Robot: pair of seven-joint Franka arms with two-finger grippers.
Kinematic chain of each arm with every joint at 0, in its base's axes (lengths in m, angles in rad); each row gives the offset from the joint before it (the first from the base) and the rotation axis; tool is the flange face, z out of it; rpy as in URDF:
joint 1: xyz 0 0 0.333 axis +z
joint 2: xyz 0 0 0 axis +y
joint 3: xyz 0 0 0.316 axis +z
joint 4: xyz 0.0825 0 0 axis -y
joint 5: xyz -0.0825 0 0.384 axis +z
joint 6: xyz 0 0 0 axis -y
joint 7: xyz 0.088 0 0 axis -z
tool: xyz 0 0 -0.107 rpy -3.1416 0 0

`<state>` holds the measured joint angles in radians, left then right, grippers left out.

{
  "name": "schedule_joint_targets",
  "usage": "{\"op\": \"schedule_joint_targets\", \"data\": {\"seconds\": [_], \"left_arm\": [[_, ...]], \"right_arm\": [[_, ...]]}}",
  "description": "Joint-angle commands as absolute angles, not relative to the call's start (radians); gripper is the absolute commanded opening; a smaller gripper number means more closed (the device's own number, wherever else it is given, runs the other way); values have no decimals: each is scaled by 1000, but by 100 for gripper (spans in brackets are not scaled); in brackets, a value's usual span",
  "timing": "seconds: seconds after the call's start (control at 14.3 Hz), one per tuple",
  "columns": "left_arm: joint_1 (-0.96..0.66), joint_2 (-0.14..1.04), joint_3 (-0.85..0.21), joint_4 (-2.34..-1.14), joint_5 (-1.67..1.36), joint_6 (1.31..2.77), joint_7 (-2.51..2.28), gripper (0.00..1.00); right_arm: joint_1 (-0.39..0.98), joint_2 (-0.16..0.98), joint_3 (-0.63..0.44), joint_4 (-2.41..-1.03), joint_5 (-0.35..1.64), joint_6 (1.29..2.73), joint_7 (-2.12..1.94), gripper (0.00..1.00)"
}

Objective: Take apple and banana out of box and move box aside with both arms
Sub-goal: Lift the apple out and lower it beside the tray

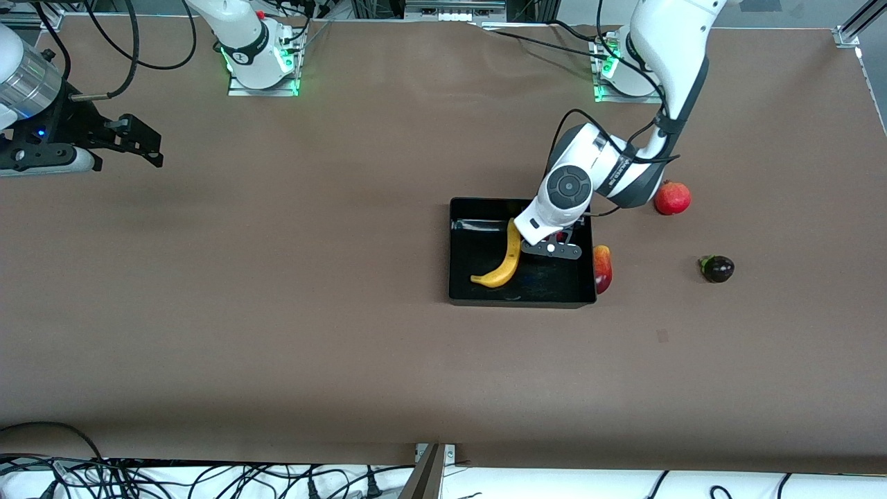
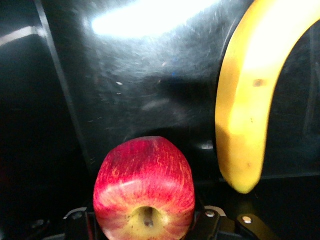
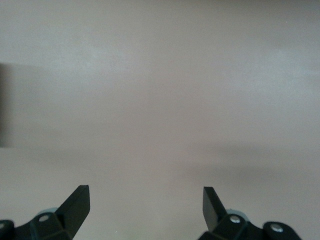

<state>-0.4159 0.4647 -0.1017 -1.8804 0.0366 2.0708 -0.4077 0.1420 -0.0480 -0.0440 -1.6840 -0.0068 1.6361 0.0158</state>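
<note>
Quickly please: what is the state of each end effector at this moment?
Left end effector: inside the black bin, fingers on both sides of a red apple; a firm hold cannot be told.
Right end effector: open, holding nothing, waiting over the table.

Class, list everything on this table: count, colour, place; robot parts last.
box: 1, glossy black, mid-table
banana: 1, yellow, in the box
apple: 1, red, yellowish top, in the box at the left gripper
red-and-yellow fruit: 1, beside the box, toward the left arm's end
pomegranate: 1, red, farther from the front camera than that fruit
dark fruit: 1, purple-black, nearest the left arm's end
left gripper: 1, black, in the box
right gripper: 1, black, open, waiting over the right arm's end
</note>
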Motion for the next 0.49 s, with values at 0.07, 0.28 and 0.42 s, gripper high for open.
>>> {"op": "schedule_joint_targets", "data": {"seconds": [0.07,0.28,0.42], "left_arm": [[-350,407,-100,-1694,38,1748,-301,20],[-212,370,-100,-1710,38,1626,-76,22],[-122,353,-100,-1793,38,1646,53,21]], "right_arm": [[132,-44,-34,-1664,-8,1620,21,100],[132,-44,-34,-1664,-8,1620,21,100],[132,-44,-34,-1664,-8,1620,21,100]]}}
